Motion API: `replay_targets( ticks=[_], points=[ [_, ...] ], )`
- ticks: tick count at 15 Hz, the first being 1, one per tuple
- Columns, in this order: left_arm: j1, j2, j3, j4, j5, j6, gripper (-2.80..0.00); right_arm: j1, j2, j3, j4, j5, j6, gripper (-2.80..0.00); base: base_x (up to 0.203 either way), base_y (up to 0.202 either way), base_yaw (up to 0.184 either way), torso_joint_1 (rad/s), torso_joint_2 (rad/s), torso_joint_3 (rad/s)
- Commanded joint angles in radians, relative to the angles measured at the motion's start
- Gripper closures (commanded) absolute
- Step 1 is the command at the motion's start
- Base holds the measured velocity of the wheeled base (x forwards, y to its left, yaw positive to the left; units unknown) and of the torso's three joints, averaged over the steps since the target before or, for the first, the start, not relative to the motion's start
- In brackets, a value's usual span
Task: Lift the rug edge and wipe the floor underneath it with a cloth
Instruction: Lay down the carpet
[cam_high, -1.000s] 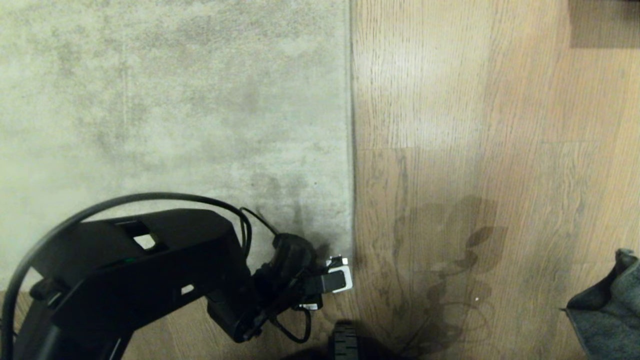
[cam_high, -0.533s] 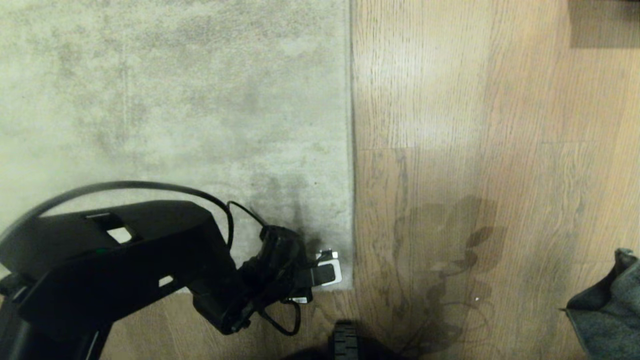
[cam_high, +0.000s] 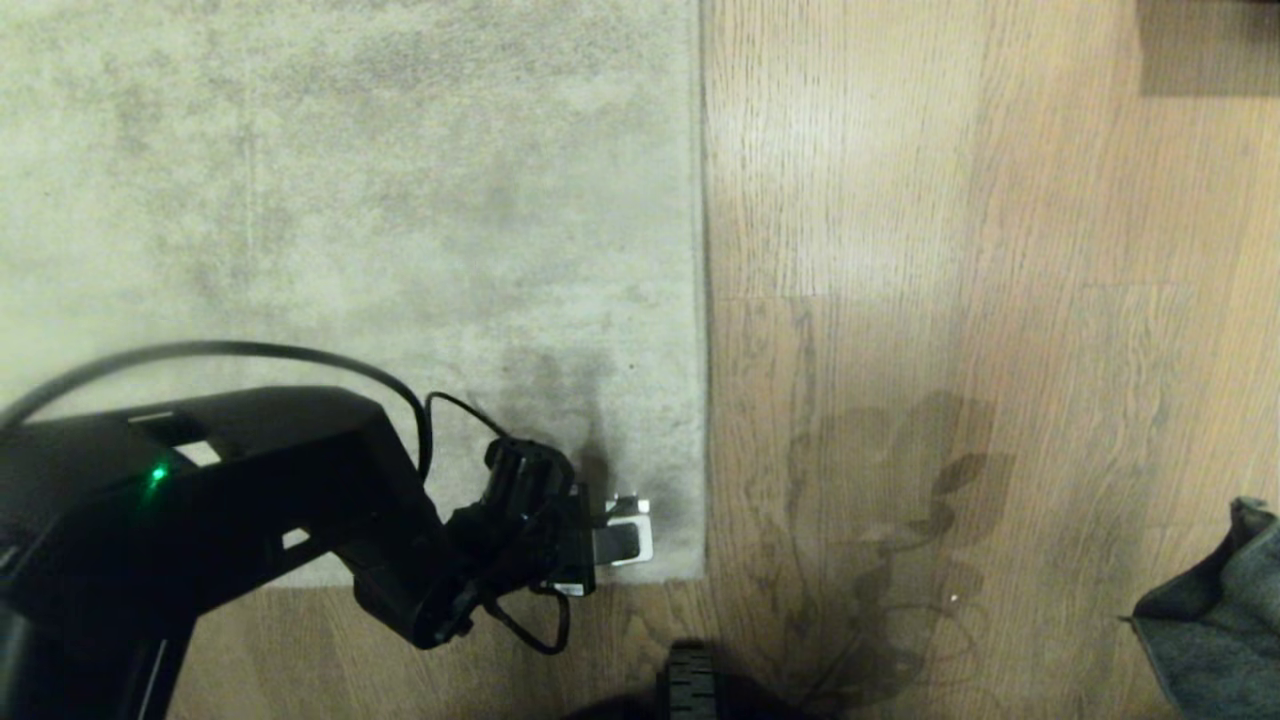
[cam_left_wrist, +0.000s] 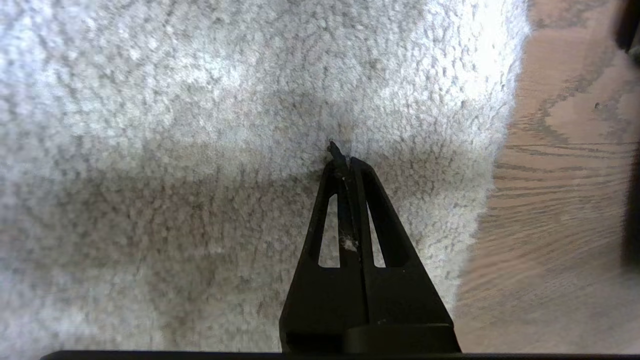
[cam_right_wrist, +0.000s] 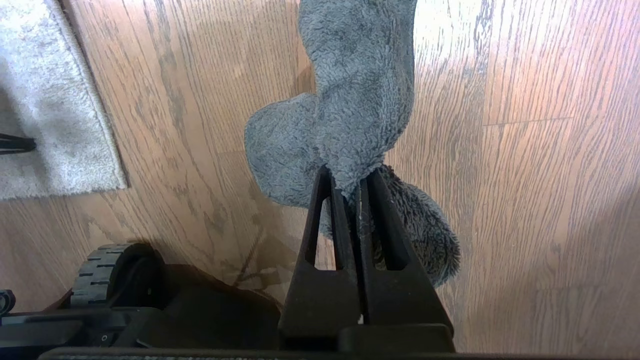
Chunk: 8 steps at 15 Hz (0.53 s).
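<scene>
Rug flat on the floor, lift not yet made, cloth ready for wiping.

Left gripper (cam_high: 628, 532), jaws pressed together and empty, hovers at lower centre of the head view over the pale grey-beige mottled rug's edge (cam_high: 700, 400), near its square corner. The light brown wood-grain plank floor (cam_high: 950, 250) beneath is untouched. Right gripper (cam_right_wrist: 352, 187) pinches the dark grey-teal microfibre cloth (cam_right_wrist: 350, 100), peeking in at lower right. Lifting and wiping both remain. No readable labels anywhere.

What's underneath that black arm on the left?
The left tool, shut, hangs over the rug edge near its corner; the rug lies flat. The floor beneath the rug is covered, so nothing there can be seen.
</scene>
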Motion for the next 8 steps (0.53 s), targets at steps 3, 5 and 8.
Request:
replay_targets(
  ticks=[3, 5, 8],
  points=[
    [-0.001, -0.010, -0.002, 0.002, 0.001, 0.011, 0.00, 0.000, 0.001, 0.000, 0.000, -0.001, 0.001, 0.00, 0.000, 0.000, 0.000, 0.000, 0.00, 0.000],
    [-0.010, -0.068, 0.007, 0.003, 0.003, 0.005, 0.00, 0.000, 0.001, 0.000, 0.000, -0.001, 0.001, 0.00, 0.000, 0.000, 0.000, 0.000, 0.00, 0.000],
    [-0.026, -0.219, 0.080, 0.004, 0.010, -0.088, 0.00, 0.000, 0.001, 0.000, 0.000, -0.001, 0.001, 0.00, 0.000, 0.000, 0.000, 0.000, 0.00, 0.000]
  ],
)
